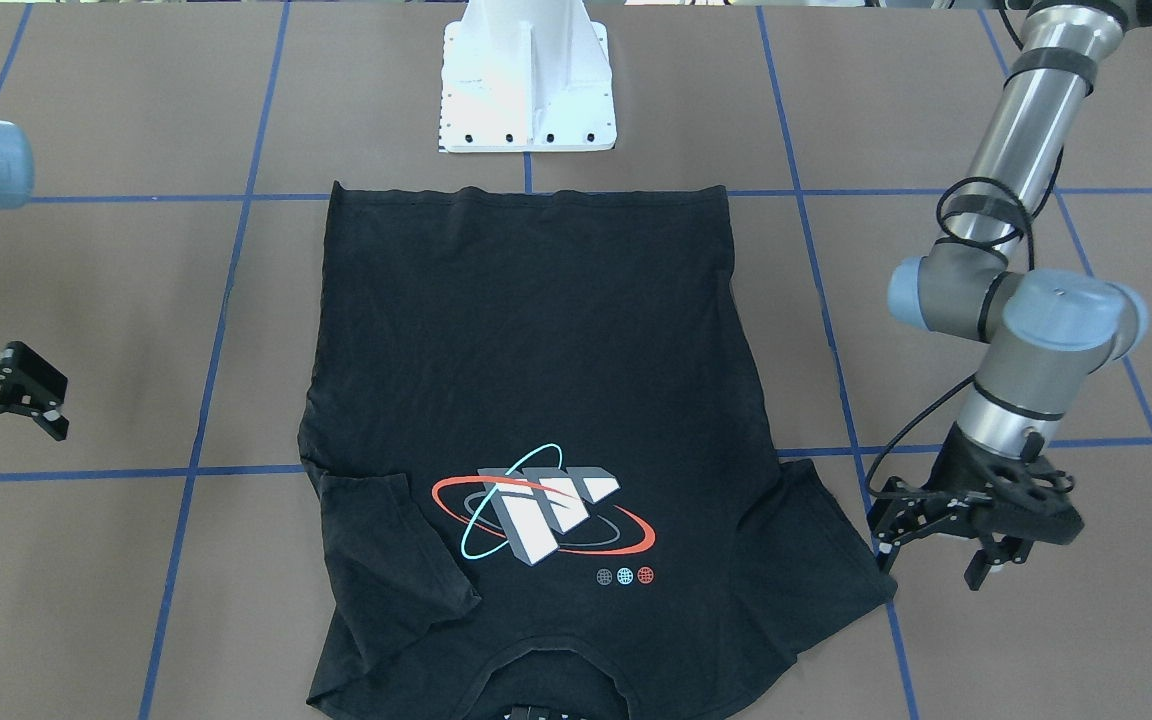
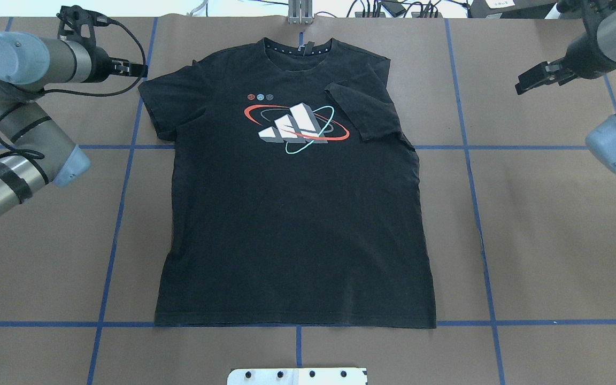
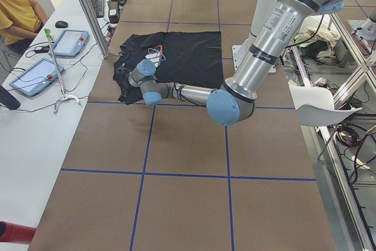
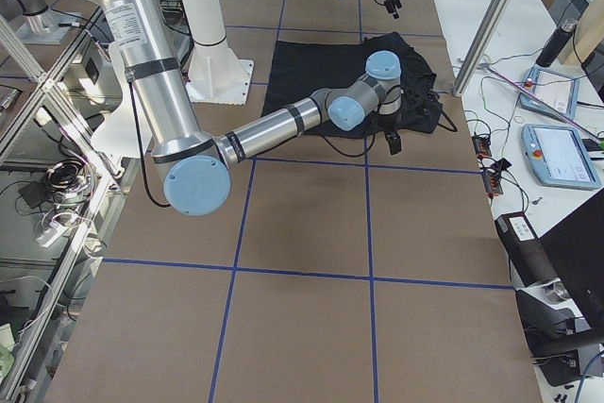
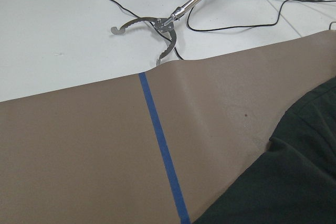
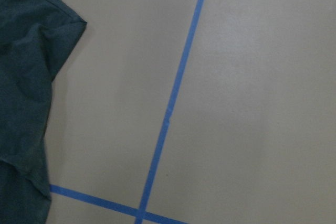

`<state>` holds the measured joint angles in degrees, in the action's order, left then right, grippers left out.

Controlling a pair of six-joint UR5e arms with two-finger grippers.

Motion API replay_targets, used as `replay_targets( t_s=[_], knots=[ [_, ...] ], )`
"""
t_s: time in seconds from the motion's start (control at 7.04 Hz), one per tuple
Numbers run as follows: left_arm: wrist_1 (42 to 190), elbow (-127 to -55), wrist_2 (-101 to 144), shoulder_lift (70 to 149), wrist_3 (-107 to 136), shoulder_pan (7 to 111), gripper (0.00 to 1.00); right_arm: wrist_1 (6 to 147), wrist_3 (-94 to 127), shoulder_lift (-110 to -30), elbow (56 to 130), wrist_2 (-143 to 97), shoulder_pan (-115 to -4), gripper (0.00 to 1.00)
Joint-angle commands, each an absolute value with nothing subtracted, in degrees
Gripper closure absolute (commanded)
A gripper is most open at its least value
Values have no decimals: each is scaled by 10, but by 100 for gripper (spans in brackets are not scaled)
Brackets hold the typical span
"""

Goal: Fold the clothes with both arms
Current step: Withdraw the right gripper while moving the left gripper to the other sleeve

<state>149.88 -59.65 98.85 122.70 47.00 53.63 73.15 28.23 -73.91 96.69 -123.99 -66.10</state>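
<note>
- The black two-finger left claw (image 1: 928, 560), jaws spread and empty, hovers just beside the T-shirt's flat sleeve, likely placed to pinch its edge.
- The black short-sleeved T-shirt (image 2: 297, 224) lies flat, graphic up, mid brown paper-covered table (image 2: 554, 240), with its other sleeve folded onto the chest.
- The black right claw (image 1: 46, 405) hangs well apart from the T-shirt and seems open. The front view shows its jaws, while its wrist view shows mostly brown paper, with some cloth and blue tape (image 6: 173, 103).

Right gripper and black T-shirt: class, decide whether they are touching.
Apart. The overhead view shows brown table and a blue tape line lying between the right gripper and the T-shirt's nearest edge.
</note>
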Motion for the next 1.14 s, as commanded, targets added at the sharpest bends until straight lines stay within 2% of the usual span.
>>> replay_targets(
  t_s=[0.0,0.43,0.99],
  knots=[
    [1515,-539,956,1252,519,517,8,731,270,-751,972,-1242,-668,0],
    [1549,-499,956,1263,532,514,28,732,270,-747,971,-1241,-668,0],
    [1556,-497,956,1267,532,501,45,732,273,-744,969,-1240,-667,0]
  ],
)
